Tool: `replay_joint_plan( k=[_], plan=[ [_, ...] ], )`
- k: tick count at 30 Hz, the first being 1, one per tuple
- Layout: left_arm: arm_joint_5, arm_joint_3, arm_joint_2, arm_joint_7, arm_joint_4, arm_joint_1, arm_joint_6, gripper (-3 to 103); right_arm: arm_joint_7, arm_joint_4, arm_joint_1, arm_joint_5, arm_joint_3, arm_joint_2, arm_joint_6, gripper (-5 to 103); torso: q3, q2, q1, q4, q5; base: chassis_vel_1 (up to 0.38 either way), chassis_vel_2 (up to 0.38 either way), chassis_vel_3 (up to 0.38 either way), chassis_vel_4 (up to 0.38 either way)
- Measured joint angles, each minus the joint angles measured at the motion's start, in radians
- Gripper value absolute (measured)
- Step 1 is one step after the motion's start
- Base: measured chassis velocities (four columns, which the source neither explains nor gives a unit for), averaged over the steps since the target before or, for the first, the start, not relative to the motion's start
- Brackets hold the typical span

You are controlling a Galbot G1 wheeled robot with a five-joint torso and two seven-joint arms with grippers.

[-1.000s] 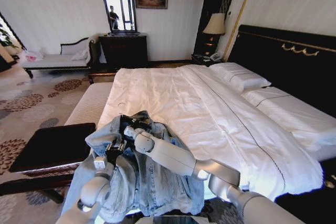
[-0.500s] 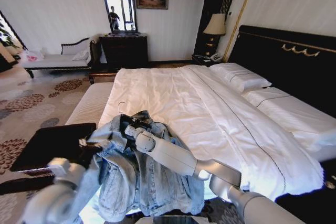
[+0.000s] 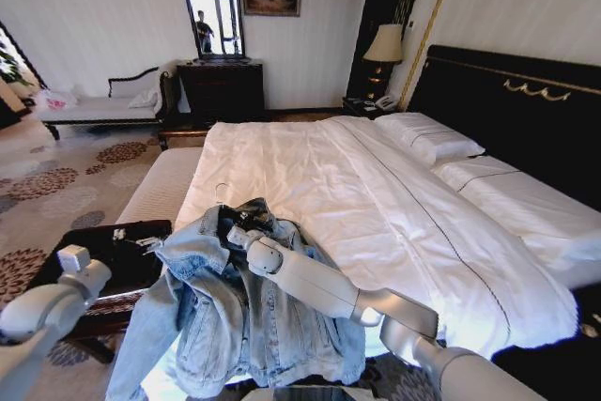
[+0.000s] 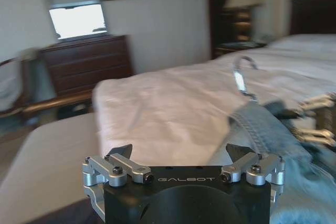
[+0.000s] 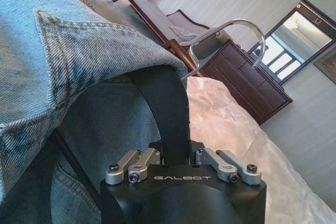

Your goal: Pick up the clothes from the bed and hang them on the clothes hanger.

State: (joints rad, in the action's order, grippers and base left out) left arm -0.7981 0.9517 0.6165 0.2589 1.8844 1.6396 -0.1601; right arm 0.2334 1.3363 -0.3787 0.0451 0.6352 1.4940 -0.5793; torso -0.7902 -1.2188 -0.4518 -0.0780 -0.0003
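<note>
- Holding the clothes hanger (image 5: 170, 114) by its black neck, the right gripper (image 5: 178, 161) has its jaws closed on that strip just below the silver hook (image 5: 231, 32)
- The denim jacket (image 3: 239, 312) is draped over the hanger, collar uppermost, and hangs above the near corner of the bed (image 3: 376, 204); in the head view the hook (image 3: 219, 192) stands up just behind the collar
- The jacket's lower hem and one sleeve trail down toward the foot of the bed; whether they touch the sheet cannot be told
- The left gripper (image 4: 184, 161) is set wide, jaws well apart and empty, and sits clear of the jacket to the robot's left, near the dark bench (image 3: 94, 255)
- Risk: the whole load hangs from one narrow grip on the neck; a sudden swing of the arm could let the hanger twist or slide between the jaws
- Risk: the jacket is unbuttoned and only draped; if the hanger tilts, one shoulder could slip off its end and the garment would fall back on the bed
- Risk: the trailing sleeve could drag on the bedding or catch on the bench during transport
- Risk: the left arm, close beside the hanging denim, could snag it on any inward move
</note>
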Motion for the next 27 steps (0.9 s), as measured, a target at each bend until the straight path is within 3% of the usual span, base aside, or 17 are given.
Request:
replay_joint_plan(
  k=[3,8,18,24,27],
  plan=[
    [0.009,-0.032,-0.069,0.106,-0.072,-0.016,0.076,100,0.0,-0.003,-0.004,-0.004,-0.001,0.008,0.003,25,0.0,0.0,0.0,-0.0003,0.0,0.0,0.0,0.0,0.0],
    [-0.016,-0.093,-0.124,0.193,-0.169,-0.073,0.139,100,0.0,0.001,-0.007,-0.005,-0.001,0.011,0.004,25,0.0,0.0,0.0,0.0,0.0001,0.0,0.0,0.0,0.0],
    [-0.059,-0.179,-0.116,0.23,-0.181,-0.149,0.133,100,0.001,0.01,-0.005,-0.006,-0.005,0.003,0.004,25,0.0,0.0,0.0,-0.0001,0.0002,0.0,0.0,0.0,0.0],
    [-0.076,-0.245,-0.094,0.231,-0.183,-0.192,0.101,101,0.005,0.019,-0.006,-0.006,-0.005,0.003,0.004,25,0.0,0.0,0.0,-0.0001,0.0003,0.0,0.0,0.0,0.0],
    [-0.104,-0.265,-0.095,0.231,-0.207,-0.207,0.079,97,0.007,0.025,-0.003,-0.004,-0.005,0.004,0.002,25,0.0,0.0,0.0,0.0001,0.0003,0.0,0.0,0.0,0.0]
  ],
)
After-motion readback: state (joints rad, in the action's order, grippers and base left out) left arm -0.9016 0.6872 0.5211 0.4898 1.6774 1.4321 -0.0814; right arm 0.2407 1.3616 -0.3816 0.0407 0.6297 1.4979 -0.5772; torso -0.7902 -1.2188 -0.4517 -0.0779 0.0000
